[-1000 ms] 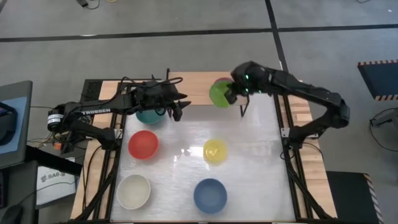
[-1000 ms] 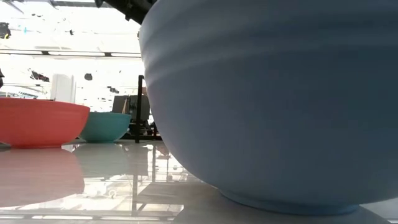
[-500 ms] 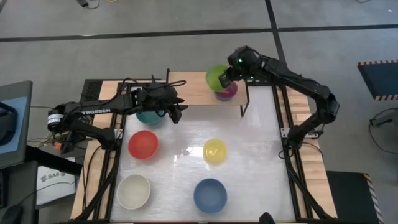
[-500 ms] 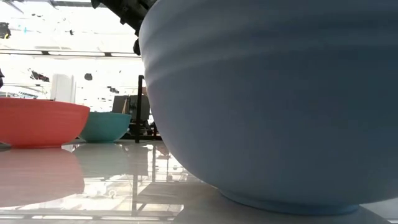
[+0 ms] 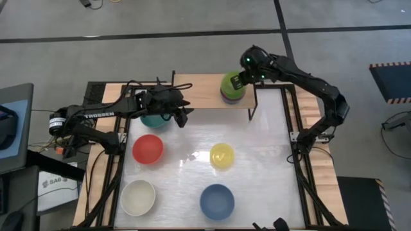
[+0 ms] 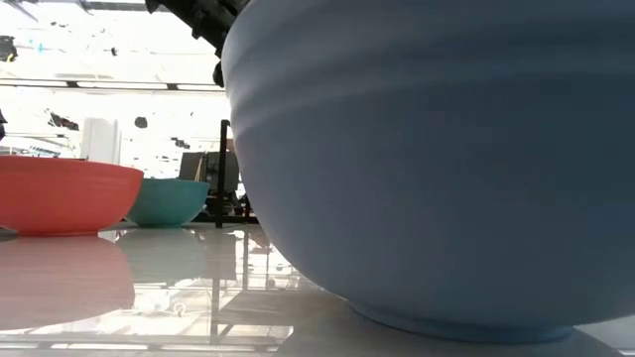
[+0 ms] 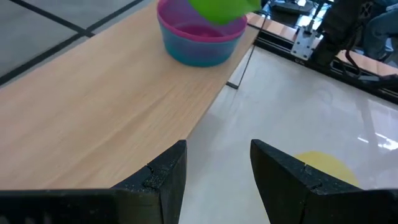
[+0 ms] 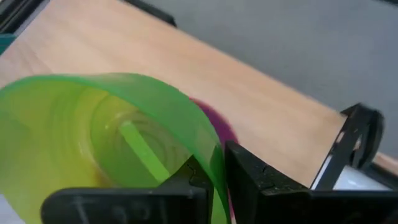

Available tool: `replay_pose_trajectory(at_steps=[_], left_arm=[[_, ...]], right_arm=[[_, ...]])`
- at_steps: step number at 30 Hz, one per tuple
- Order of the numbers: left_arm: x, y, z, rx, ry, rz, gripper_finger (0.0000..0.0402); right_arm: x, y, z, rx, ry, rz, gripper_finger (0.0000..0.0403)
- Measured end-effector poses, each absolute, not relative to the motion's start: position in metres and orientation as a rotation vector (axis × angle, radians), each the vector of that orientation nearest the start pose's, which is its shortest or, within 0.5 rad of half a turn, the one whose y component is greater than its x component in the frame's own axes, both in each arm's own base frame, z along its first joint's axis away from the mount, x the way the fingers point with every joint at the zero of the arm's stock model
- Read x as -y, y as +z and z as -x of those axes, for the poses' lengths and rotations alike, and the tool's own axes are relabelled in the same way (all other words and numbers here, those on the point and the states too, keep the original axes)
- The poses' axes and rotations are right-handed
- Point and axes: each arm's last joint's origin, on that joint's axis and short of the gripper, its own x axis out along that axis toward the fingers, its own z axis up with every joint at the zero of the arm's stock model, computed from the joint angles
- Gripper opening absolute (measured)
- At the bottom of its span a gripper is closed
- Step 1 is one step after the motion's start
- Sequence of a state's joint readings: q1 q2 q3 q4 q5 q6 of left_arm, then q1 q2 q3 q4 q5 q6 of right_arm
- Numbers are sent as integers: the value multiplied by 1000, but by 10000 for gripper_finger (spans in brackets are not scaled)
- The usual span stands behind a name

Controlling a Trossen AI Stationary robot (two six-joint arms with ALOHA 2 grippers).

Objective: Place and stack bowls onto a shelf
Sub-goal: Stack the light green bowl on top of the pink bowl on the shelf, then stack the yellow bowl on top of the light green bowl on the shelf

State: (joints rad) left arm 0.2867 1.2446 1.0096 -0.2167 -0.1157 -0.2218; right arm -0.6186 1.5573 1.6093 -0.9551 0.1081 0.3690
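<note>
Currently the right end effector (image 5: pixel 239 81) sits over the right end of the shelf (image 5: pixel 199 90), its two fingers pinching the rim of the lime green bowl (image 5: pixel 231 84), one finger inside and one outside as the right wrist view shows. That bowl (image 8: pixel 106 149) is tilted and rests in the mouth of the magenta bowl (image 7: pixel 205 31), which itself is nested in a cyan bowl (image 7: pixel 189 53) standing on the light-wood board near its right edge. The grip on the rim looks closed, with the green wall between the finger pads (image 8: pixel 245 177). The left end effector (image 5: pixel 182 114) hangs at the front edge of the shelf's left half, above the dark teal bowl (image 5: pixel 154 119); its fingers (image 7: pixel 165 180) stand apart with nothing between them, and bare wood and white tabletop (image 7: pixel 298 118) show through the gap. On the tabletop, the dark teal bowl is just in front of the shelf on the left side, partly hidden under the left arm. The red bowl (image 5: pixel 148 149) is nearer the front on the left, the yellow bowl (image 5: pixel 222 156) near the middle, the white bowl (image 5: pixel 138 197) at the front left, and the blue bowl (image 5: pixel 216 201) at the front centre. All four are well apart from each other. In the low view the blue bowl (image 6: pixel 437 159) fills most of the picture, with the red bowl (image 6: pixel 64 193) and the dark teal one (image 6: pixel 169 201) behind it to the side.
</note>
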Motion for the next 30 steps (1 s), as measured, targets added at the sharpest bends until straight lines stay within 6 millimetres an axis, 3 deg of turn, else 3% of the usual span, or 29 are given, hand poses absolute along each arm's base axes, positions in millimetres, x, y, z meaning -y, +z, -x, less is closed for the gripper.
replay_pose_trajectory(at_steps=[6, 19, 26, 30], left_arm=[[-81, 313, -262, -406, 447, 253, 162], [-81, 313, -262, -404, 443, 263, 162], [-80, 313, -263, -406, 443, 273, 162], [-80, 313, -263, -395, 449, 283, 162]], right_arm=[[187, 362, -255, -789, -826, -591, 92], [179, 363, -259, -790, -810, -590, 192], [119, 386, -265, -747, -670, -517, 196], [82, 383, -264, -800, -632, -513, 192]])
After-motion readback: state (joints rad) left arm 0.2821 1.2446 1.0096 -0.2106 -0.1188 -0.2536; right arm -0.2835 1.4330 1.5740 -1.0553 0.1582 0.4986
